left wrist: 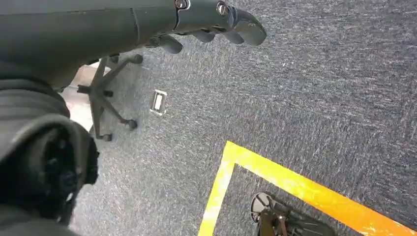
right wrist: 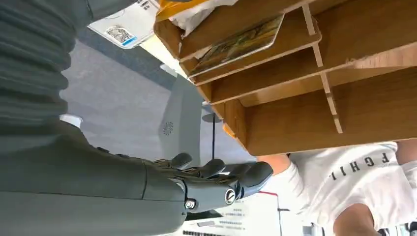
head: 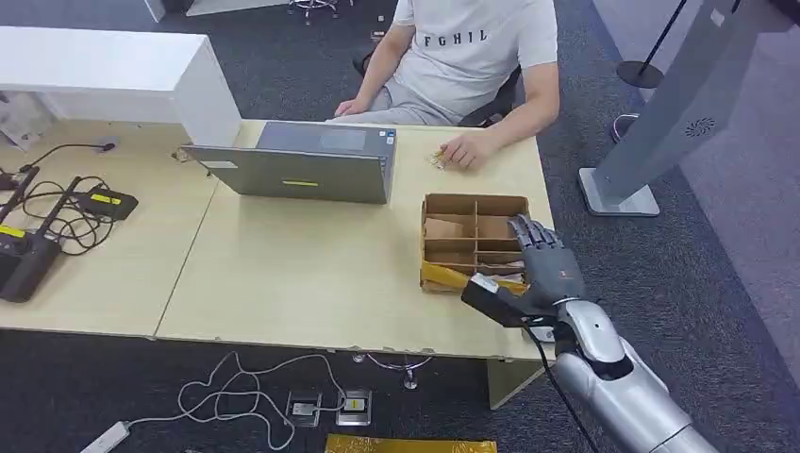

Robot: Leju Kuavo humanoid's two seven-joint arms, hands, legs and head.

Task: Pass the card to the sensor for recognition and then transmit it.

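One open robot hand (head: 540, 260) hovers over the compartment box (head: 472, 204).

Grey laptop (head: 300, 162) open on pale desk (head: 283, 274) — seated person (head: 462, 57) behind, black cabled devices (head: 38, 231) at far left.

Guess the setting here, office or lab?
Most likely an office used as a robot test area: a light wooden desk with a laptop and a seated person, grey carpet with yellow floor tape, and an office chair base.
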